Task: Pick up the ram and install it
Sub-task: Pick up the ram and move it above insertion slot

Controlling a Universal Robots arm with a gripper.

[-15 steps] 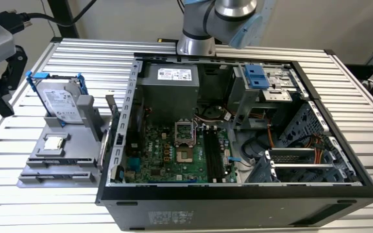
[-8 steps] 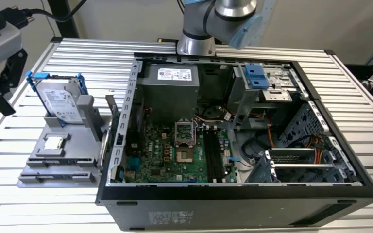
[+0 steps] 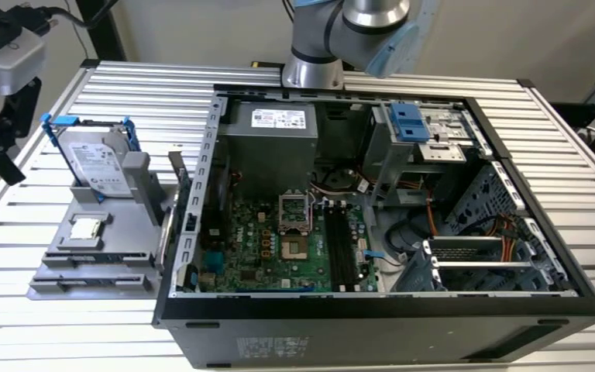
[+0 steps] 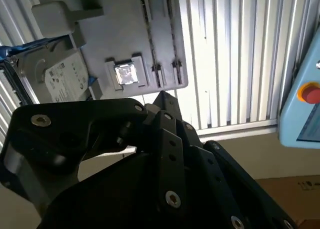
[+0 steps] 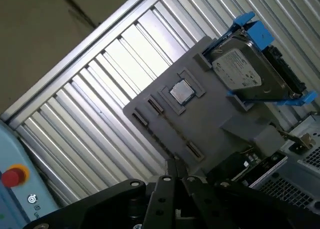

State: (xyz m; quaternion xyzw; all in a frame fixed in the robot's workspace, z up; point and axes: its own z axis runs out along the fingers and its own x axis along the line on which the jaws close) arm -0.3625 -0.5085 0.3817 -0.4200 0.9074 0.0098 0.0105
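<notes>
— Where is the ram [image 3: 179, 177]?
— It stands on its long edge in the grey holder [image 3: 101, 252] on the desk [image 3: 29, 232]. It is at the near end of the holder in the exterior view, just in front of the CPU.
— Which way does it run?
— Its long axis lies level and runs left to right in the exterior view. One flat face is turned toward the near edge of the desk, the other toward the hard drive [image 3: 96, 159] propped on the holder. In the first wrist view the ram [image 5: 257, 164] is a thin strip within the holder's edge.
— And the hand [image 5: 173, 165]?
— It hovers above the desk at the exterior view's left, well apart from the ram. Its fingers look drawn together at the tips, with nothing gripped.
— The slots?
— The long black memory slots [image 3: 341, 244] sit on the motherboard [image 3: 266, 248] inside the case. They run roughly at right angles to the ram.
</notes>
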